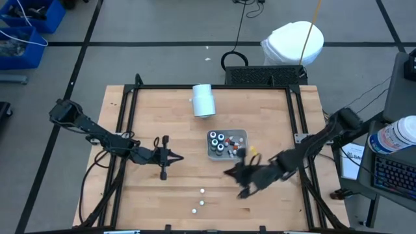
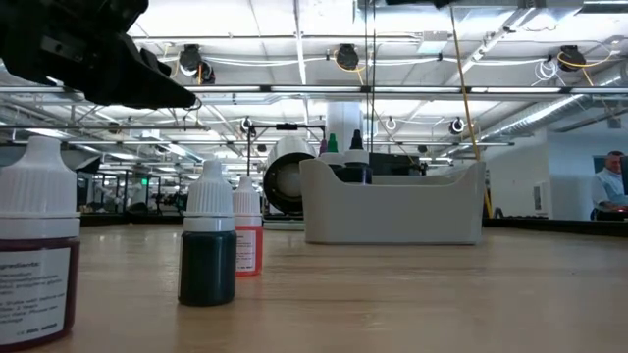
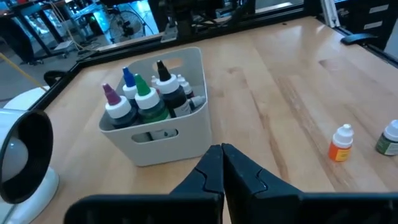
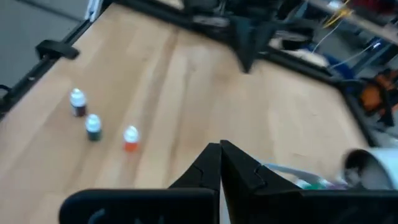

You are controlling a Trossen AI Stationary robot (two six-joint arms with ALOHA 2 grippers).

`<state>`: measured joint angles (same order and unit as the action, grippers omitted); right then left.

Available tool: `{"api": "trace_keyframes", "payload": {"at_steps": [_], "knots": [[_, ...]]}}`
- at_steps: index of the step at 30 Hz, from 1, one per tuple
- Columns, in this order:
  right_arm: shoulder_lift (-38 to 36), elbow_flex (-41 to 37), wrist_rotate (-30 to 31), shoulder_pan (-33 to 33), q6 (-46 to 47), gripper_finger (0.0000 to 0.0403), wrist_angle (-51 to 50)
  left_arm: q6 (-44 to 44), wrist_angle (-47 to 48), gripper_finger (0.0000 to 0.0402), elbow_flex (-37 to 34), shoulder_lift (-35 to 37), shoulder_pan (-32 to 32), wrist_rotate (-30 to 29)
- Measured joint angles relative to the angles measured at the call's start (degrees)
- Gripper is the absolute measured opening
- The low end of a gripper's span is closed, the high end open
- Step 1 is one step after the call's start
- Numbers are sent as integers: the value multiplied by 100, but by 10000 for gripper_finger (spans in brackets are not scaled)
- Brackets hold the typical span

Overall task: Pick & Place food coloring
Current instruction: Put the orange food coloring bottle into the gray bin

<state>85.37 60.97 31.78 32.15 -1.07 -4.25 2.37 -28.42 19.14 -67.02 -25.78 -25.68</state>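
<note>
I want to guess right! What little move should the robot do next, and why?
Probably open the right gripper and reach toward the orange bottle: it is shut and empty, and three bottles stand outside the tray.

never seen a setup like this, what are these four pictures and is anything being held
It is a robot with two dark arms working at a wooden table. One picture looks straight down, one sits at table height, and two come from cameras on the arms' wrists. The left end effector and the right end effector are both shut and hold nothing. A grey tray holds several food coloring bottles. Three more stand loose on the table: a dark red one, a green one and an orange one. A white cylinder lies behind the tray.
</note>
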Motion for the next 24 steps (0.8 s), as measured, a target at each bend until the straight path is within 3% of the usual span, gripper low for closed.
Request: {"api": "trace_keyframes", "payload": {"at_steps": [6, 14, 20, 24], "knots": [[1505, 1355, -829, 119, -143, 8, -222, 39, 23, 28, 0, 0, 0, 14], [2655, 2542, -1059, -246, -511, 100, -330, 252, 90, 35, 0, -1, 0, 549], [2932, 2836, -2950, -733, -1152, 141, -817, 226, 394, 35, 2, -2, 0, 1035], [2926, 2818, -3624, -964, -1623, 140, -837, 164, 434, 35, 2, -2, 0, 1039]]}}
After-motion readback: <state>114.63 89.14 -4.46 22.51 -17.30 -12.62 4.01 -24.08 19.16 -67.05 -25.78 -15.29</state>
